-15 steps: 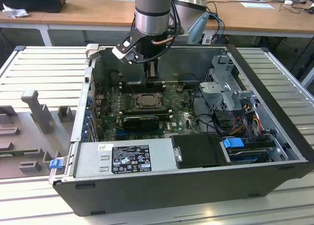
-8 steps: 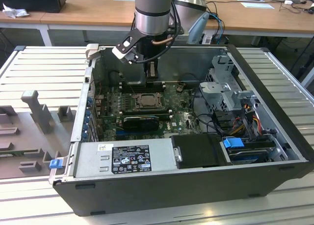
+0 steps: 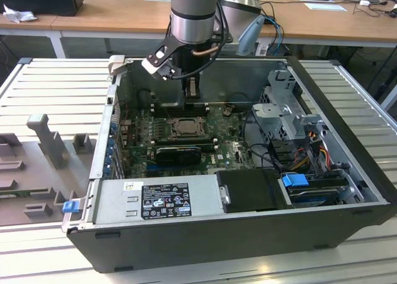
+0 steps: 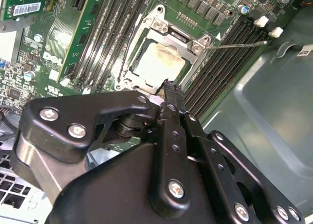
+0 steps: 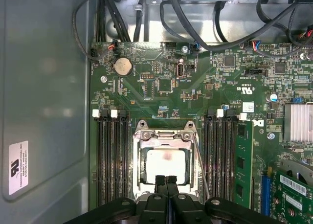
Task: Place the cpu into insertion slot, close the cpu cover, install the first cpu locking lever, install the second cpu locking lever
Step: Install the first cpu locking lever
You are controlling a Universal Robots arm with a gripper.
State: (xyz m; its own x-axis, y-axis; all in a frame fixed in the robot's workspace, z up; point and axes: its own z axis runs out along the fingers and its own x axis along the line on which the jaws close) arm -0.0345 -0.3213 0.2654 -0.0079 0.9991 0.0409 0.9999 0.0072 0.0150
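A robotics lab: an arm (image 3: 193,14) hangs over an open PC case (image 3: 248,234) on a slatted metal table (image 3: 56,79); grey jigs (image 3: 49,141) at nine o'clock in the exterior view; wooden desks (image 3: 111,20) with cables (image 3: 375,4) and papers (image 3: 325,6) at twelve o'clock.

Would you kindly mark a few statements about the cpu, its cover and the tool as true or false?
1. The cpu lies in the insertion slot. True.
2. The cpu cover stands upright, open. False: it lies flat, framing the cpu.
3. The tool has its fingers spread wide. False: they are pressed together, at the insertion slot's edge.
4. Long memory slots run on both sides of the insertion slot. True.
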